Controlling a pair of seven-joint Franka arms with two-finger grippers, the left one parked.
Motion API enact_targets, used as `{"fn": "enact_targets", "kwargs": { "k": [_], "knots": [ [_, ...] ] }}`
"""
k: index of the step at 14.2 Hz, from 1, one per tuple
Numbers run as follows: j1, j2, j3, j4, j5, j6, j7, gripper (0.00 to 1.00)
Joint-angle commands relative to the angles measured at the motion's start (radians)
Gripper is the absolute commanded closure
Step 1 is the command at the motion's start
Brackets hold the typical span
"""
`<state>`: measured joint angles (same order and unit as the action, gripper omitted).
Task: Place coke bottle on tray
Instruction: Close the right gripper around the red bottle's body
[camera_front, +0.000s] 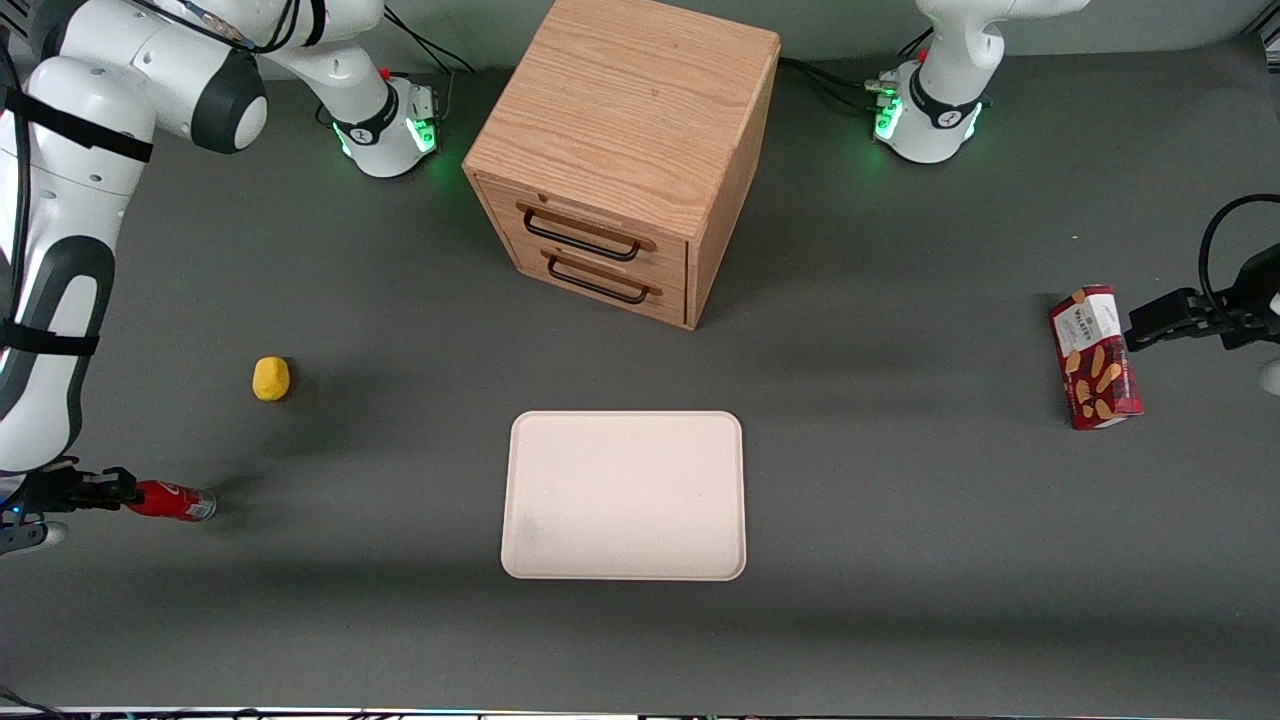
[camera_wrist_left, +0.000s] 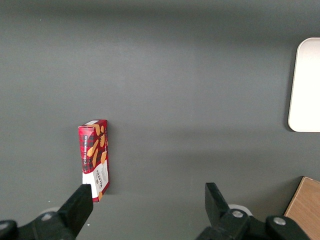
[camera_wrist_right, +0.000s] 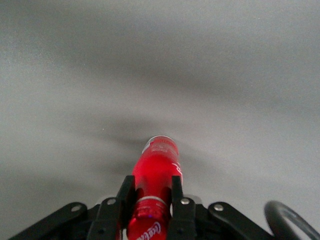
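The coke bottle (camera_front: 178, 502) is a small red bottle with a silvery base, hanging upright low over the table at the working arm's end. My right gripper (camera_front: 128, 496) is shut on its neck end. In the right wrist view the two black fingers (camera_wrist_right: 127, 192) press against both sides of the bottle (camera_wrist_right: 156, 167), and its base points away from the gripper (camera_wrist_right: 152, 183). The cream-pinkish tray (camera_front: 625, 495) lies flat at the table's middle, well apart from the bottle, with nothing on it. Its corner shows in the left wrist view (camera_wrist_left: 305, 85).
A yellow lump (camera_front: 270, 378) lies farther from the front camera than the bottle. A wooden drawer cabinet (camera_front: 620, 150) stands farther back than the tray. A red biscuit box (camera_front: 1095, 357) lies toward the parked arm's end, and also shows in the left wrist view (camera_wrist_left: 94, 157).
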<state>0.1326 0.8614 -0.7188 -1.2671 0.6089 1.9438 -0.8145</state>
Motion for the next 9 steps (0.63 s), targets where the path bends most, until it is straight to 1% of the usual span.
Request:
{"fn": "enact_targets", "kwargs": {
  "k": [1, 2, 3, 6, 9],
  "knots": [
    [0.004, -0.012, -0.011, 0.003, 0.015, -0.045, -0.029, 1.00],
    [0.005, -0.027, -0.013, 0.005, 0.009, -0.046, -0.028, 1.00],
    [0.007, -0.042, -0.011, 0.009, -0.018, -0.063, -0.025, 1.00],
    [0.018, -0.096, -0.011, 0.095, -0.070, -0.202, 0.001, 1.00],
    [0.030, -0.143, -0.010, 0.191, -0.164, -0.345, 0.079, 1.00]
  ]
}}
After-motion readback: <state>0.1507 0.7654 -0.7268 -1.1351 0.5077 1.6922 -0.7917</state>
